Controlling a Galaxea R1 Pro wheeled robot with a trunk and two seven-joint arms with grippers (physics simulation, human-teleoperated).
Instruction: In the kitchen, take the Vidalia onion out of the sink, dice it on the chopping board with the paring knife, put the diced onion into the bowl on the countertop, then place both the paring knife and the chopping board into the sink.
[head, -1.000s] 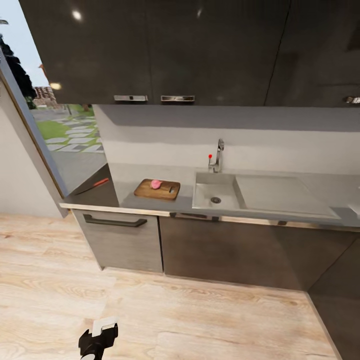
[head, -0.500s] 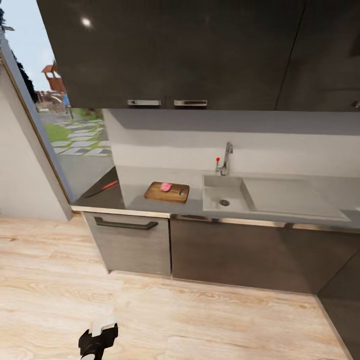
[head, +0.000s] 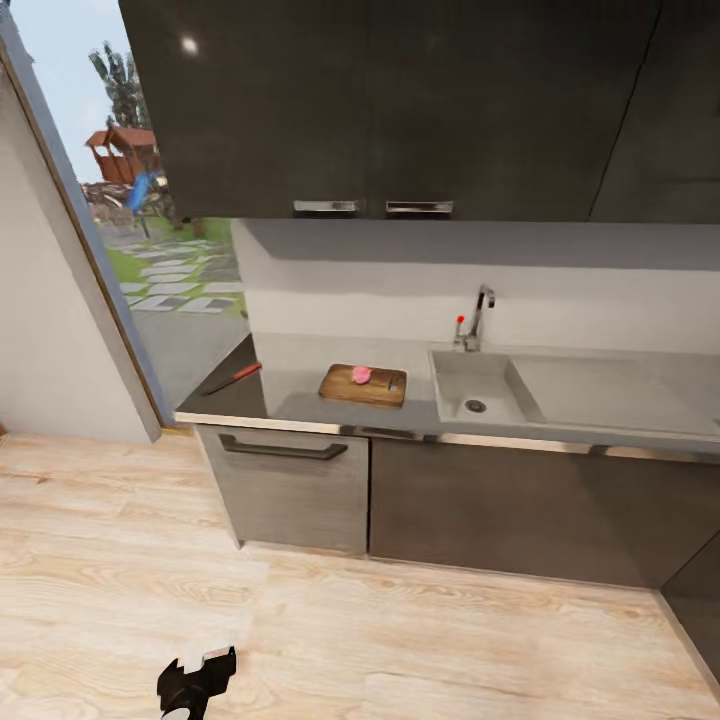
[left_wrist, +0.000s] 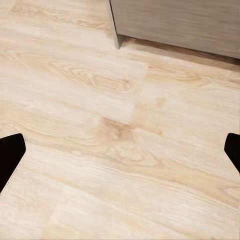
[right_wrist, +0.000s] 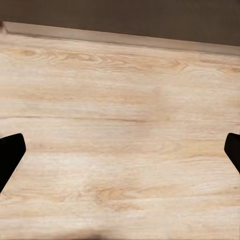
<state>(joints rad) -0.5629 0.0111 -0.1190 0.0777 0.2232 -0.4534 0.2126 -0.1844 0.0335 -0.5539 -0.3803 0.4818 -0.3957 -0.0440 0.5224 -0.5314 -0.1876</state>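
Onion: a small pink piece (head: 361, 374) lies on the chopping board, toward the board's far side; too small to tell if it is whole or cut.
Chopping board: brown wooden board (head: 350, 388) flat on the countertop, just beside the sink on its window side, not touching the basin.
Paring knife: red handle and dark blade (head: 233, 378), flat on the countertop well apart from the sink, beyond the board, close to the worktop's end by the window.
Sink: grey steel basin (head: 455, 375) with a round drain, flat draining surface on the side away from the board; chrome faucet (head: 480, 316) and small red knob (head: 460, 321) stand behind the basin.
Countertop: light-grey worktop (head: 300, 360) over dark cabinets, dark wall cupboards above the sink.
Left gripper: (left_wrist: 120, 152) black fingertips far apart at the edges of the left wrist view, nothing between them, over pale wood floor (left_wrist: 115, 125) near a cabinet corner; in the head view it hangs low over the floor, well away from the sink.
Right gripper: (right_wrist: 120, 152) fingertips likewise spread wide and holding nothing, over the floor beside the dark cabinet base.
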